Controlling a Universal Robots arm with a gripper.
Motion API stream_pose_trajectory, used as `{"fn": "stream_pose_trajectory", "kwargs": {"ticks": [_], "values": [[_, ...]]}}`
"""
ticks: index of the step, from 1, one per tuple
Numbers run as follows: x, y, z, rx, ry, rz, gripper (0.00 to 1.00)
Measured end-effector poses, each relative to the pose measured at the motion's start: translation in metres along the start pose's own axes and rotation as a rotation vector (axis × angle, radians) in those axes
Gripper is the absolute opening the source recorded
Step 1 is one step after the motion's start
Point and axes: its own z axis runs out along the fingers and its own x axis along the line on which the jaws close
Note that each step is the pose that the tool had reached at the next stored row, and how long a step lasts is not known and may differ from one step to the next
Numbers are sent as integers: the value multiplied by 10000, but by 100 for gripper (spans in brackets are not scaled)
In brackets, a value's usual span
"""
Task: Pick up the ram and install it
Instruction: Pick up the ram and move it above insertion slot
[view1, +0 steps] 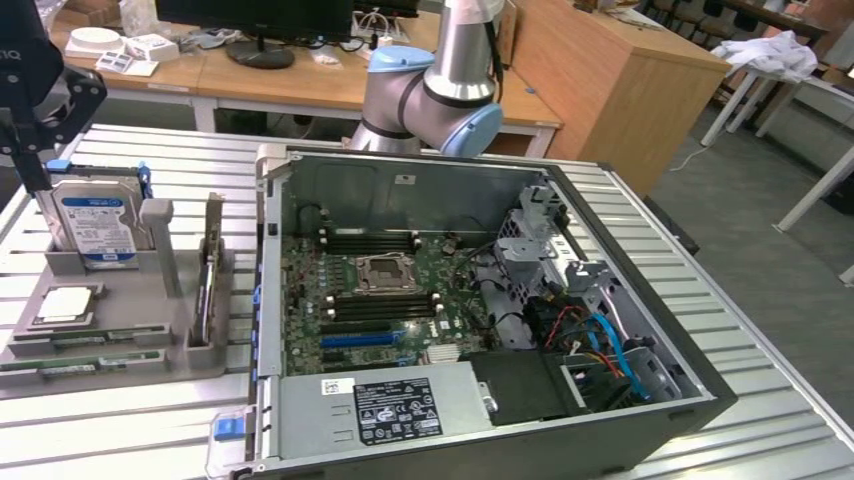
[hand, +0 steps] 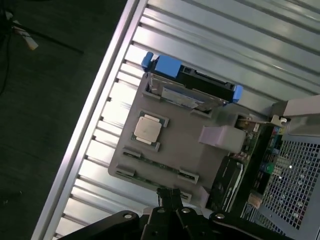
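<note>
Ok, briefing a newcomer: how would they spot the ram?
Find the grey tray at the exterior view's left, beside the computer case. The ram lies near its edge, by the square silver processor: a long thin green stick, unlike the upright hard drive.

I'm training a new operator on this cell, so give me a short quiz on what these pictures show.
1. True or false: the gripper holds the ram.
2. What stands upright in the tray? A) hard drive B) keyboard C) fan
3. Fill in: the gripper's fingers are ____.
Key: 1 false; 2 A; 3 shut.
</note>
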Motion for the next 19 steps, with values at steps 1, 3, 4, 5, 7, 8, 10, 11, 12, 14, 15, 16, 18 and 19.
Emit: {"fn": "stream_pose_trajectory", "kwargs": {"ticks": [1,3,4,5,7,8,10,11,12,14,15,16,18,19], "values": [[0,0,0,-1,7,-142,11],[0,0,0,-3,16,-395,11],[0,0,0,-4,21,-522,11],[0,0,0,-5,25,-647,11],[0,0,0,-6,34,-898,11],[0,0,0,-6,37,-1020,11],[0,0,0,-7,46,-1272,11],[0,0,0,-9,51,-1405,11],[0,0,0,-10,55,-1543,11],[0,0,0,-12,67,-1841,11],[0,0,0,-13,72,-1990,11],[0,0,0,-14,78,-2139,11],[0,0,0,-16,89,-2439,11],[0,0,0,-17,95,-2593,11]]}}
